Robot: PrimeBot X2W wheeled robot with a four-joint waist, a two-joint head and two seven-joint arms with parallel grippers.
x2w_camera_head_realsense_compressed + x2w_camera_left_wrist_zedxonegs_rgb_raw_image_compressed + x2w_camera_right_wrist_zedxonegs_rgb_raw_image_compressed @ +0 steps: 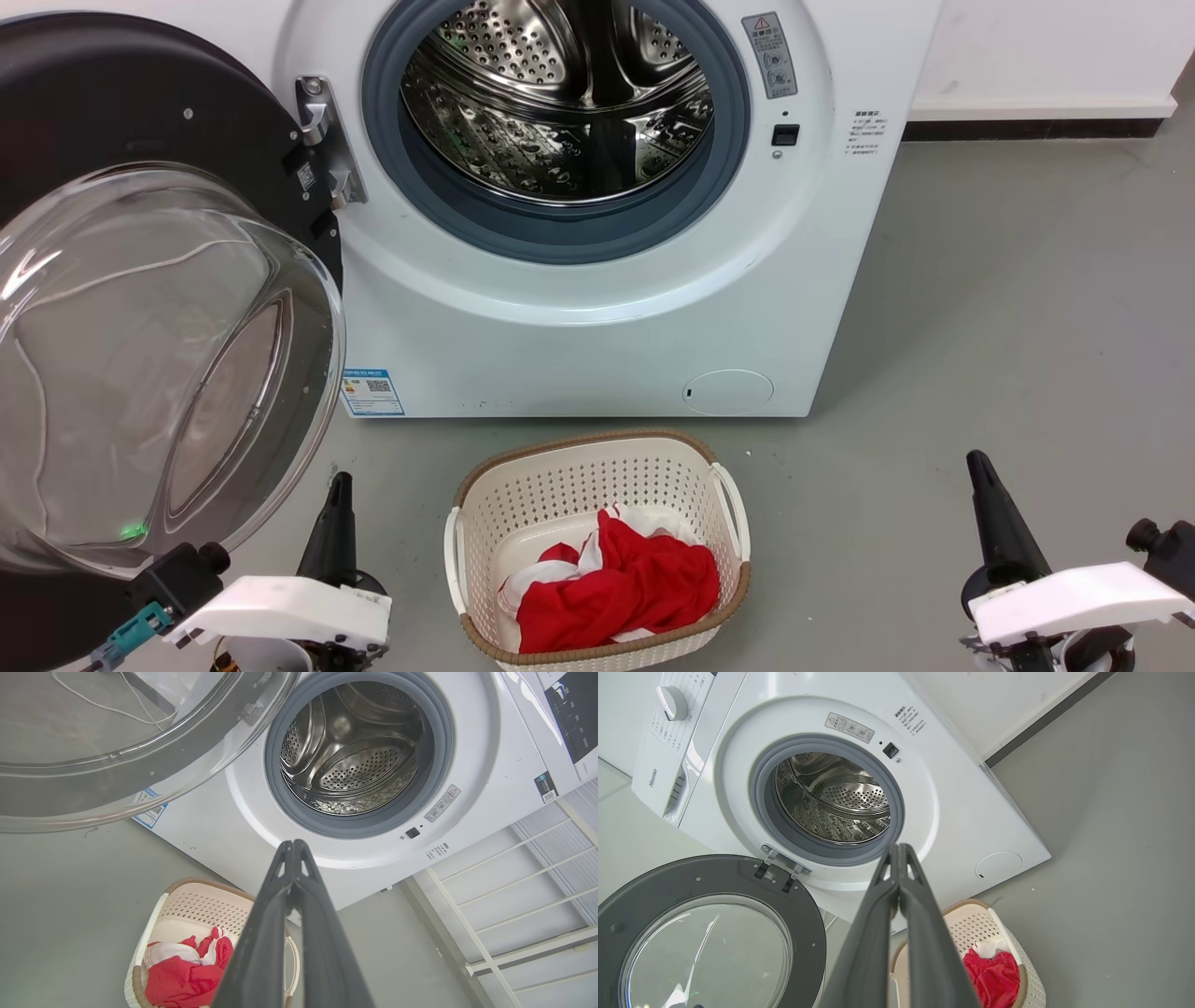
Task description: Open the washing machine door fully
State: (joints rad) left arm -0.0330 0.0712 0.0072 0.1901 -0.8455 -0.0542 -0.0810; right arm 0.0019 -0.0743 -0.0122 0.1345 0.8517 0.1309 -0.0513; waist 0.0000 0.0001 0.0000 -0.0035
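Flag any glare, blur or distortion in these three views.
Head view: even light, sharp; white reflections streak the washing machine door. Left wrist view: wide-angle lens tilts and bows the washing machine; left gripper slightly soft near the lens. Right wrist view: bright glints on the drum.

The machine (579, 355) is white, its gasket (560, 238) grey and its drum (523, 149) shiny steel dotted with holes. At upper left, the door (140, 112) is glossy black around clear glass. The label (372, 392) is blue. The basket (560, 485) is cream, perforated and brown-rimmed, and the cloth (625, 583) is red and white. The floor (1008, 327) is grey.
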